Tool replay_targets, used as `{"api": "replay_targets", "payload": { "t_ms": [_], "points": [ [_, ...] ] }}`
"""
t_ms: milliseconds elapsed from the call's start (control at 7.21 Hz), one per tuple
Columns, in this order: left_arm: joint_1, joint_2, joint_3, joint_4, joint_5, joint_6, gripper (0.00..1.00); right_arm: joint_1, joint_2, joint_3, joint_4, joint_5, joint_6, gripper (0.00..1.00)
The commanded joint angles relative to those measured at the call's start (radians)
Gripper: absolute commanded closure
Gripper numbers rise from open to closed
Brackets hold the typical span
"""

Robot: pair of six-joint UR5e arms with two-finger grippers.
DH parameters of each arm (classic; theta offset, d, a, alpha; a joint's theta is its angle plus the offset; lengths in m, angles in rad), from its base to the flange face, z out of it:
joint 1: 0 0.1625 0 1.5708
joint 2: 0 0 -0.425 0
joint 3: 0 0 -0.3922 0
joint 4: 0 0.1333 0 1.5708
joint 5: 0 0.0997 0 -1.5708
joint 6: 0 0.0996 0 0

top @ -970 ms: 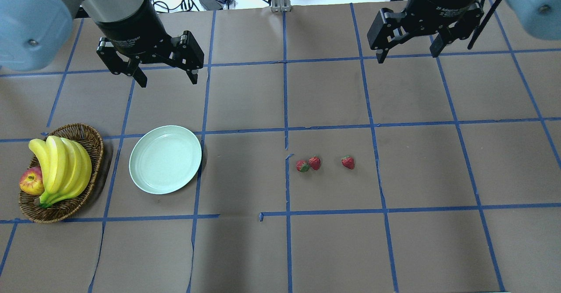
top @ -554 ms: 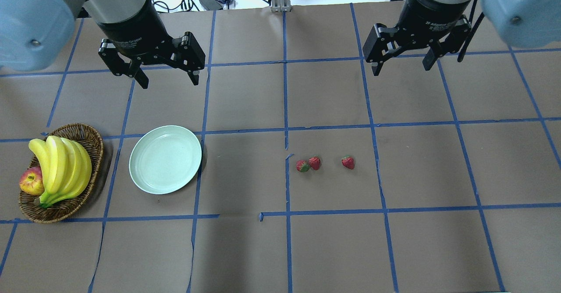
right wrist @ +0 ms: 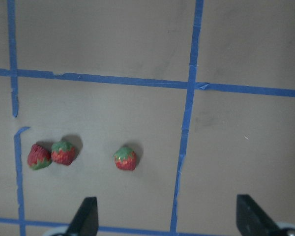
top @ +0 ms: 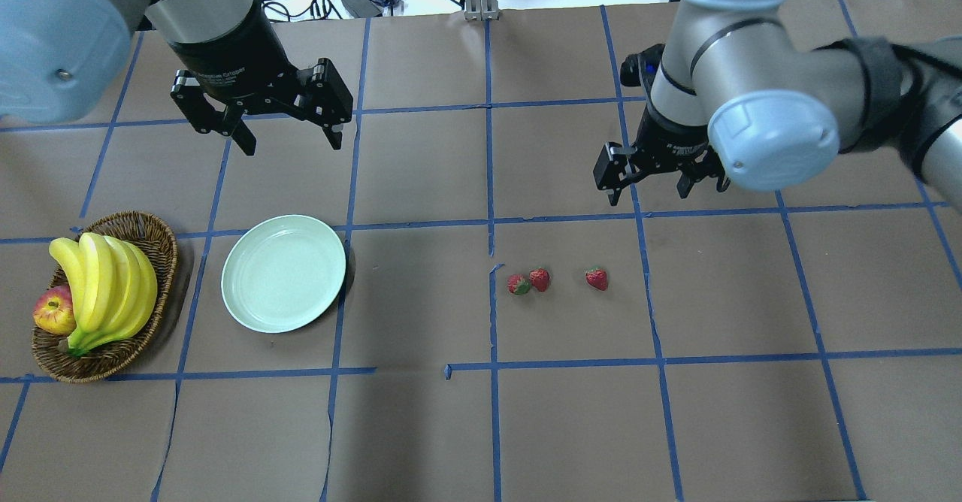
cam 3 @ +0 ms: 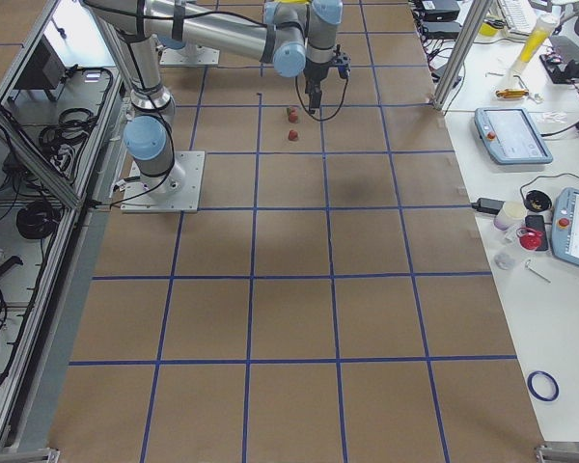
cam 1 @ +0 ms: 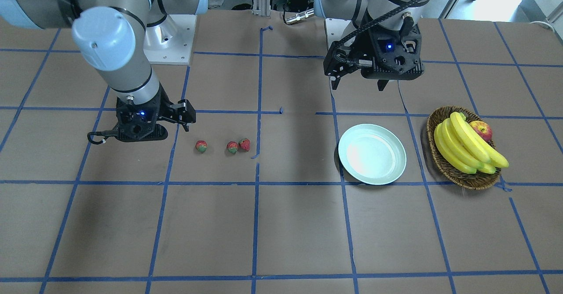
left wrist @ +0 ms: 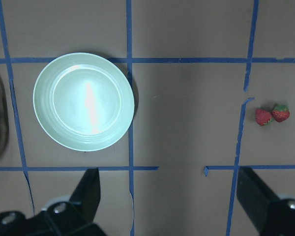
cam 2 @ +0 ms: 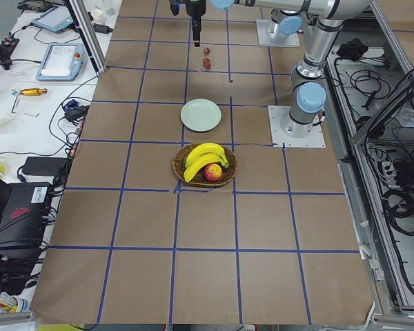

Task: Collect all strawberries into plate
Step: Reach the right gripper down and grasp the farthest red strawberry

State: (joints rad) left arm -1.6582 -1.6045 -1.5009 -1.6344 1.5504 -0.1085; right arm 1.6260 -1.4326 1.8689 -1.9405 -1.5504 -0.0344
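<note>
Right gripper (top: 648,189), fingers spread, hovers near the strawberries (top: 597,279), away from the table's edges; next, probably, lower and pinch one.

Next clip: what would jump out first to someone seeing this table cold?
Three red strawberries lie on the brown table right of centre in the overhead view, two side by side and one apart. The right gripper hangs close by with its jaws open. The pale plate sits empty on the left, beside a wicker basket holding yellow bananas and an apple.
</note>
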Motion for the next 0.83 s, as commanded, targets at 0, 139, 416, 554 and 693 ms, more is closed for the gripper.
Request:
{"api": "replay_targets", "payload": {
  "t_ms": [0,139,416,554,693],
  "points": [
    [0.0,0.008,-0.024,-0.001,0.002,0.0,0.0,0.04,0.04,0.253,-0.378,0.007,0.001,0.0],
    [-0.002,0.008,-0.028,0.001,0.002,0.0,0.0,0.078,0.07,0.278,-0.394,0.001,0.001,0.0],
    [-0.002,0.011,-0.03,0.001,0.002,0.0,0.0,0.103,0.118,0.271,-0.399,-0.004,-0.002,0.0],
    [-0.002,0.011,-0.03,0.001,0.002,0.0,0.0,0.098,0.116,0.25,-0.4,-0.046,-0.005,0.04],
    [-0.002,0.011,-0.03,0.001,0.002,0.0,0.0,0.1,0.121,0.248,-0.4,-0.051,-0.006,0.28]
  ]
}}
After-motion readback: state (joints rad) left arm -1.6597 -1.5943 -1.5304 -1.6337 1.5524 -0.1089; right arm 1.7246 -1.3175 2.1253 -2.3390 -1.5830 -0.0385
